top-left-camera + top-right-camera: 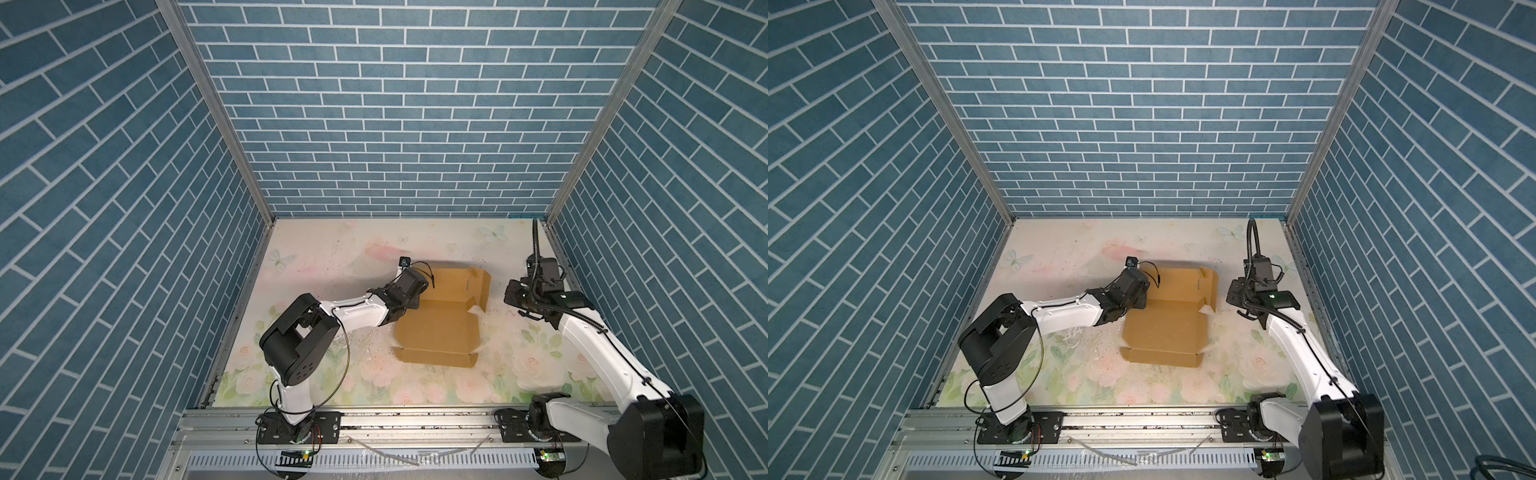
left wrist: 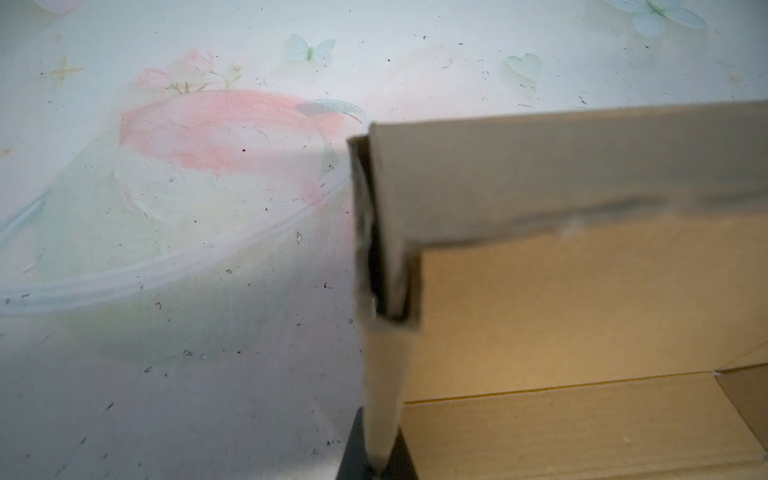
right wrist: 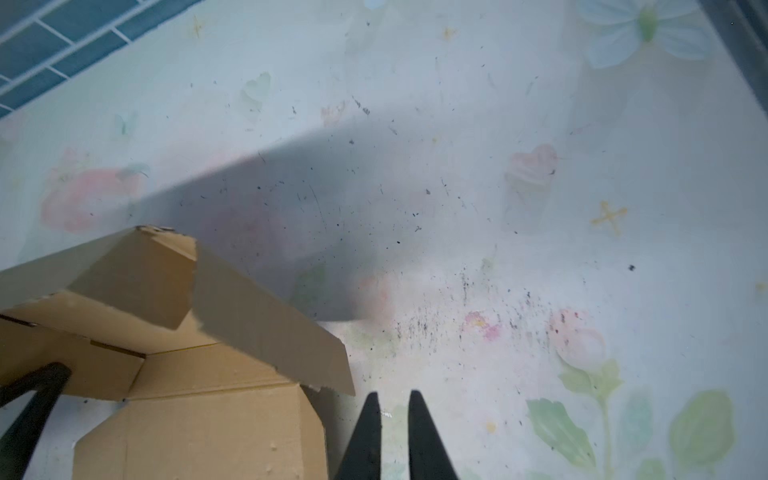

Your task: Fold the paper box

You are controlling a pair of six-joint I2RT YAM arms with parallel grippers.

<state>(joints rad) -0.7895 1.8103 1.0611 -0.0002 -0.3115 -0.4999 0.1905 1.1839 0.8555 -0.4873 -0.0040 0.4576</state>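
The paper box [image 1: 436,328] [image 1: 1163,328] lies mid-table in both top views, a brown cardboard sheet partly folded. Its back panel and right flap [image 1: 482,291] stand raised, and a low flap lies along its near edge. My left gripper [image 1: 413,305] [image 1: 1139,305] is at the box's back left corner. In the left wrist view it [image 2: 380,419] is shut on an upright side flap [image 2: 384,374]. My right gripper [image 1: 510,293] [image 1: 1232,293] hovers just right of the box. Its fingers [image 3: 395,392] stand slightly open with nothing between them, beside the raised flap [image 3: 266,324].
Blue brick-pattern walls [image 1: 395,124] close in the back and both sides. An aluminium rail [image 1: 415,419] with the arm bases runs along the front. A black cable [image 3: 29,399] hangs near the box. The floral table cover [image 1: 332,249] is scuffed and speckled.
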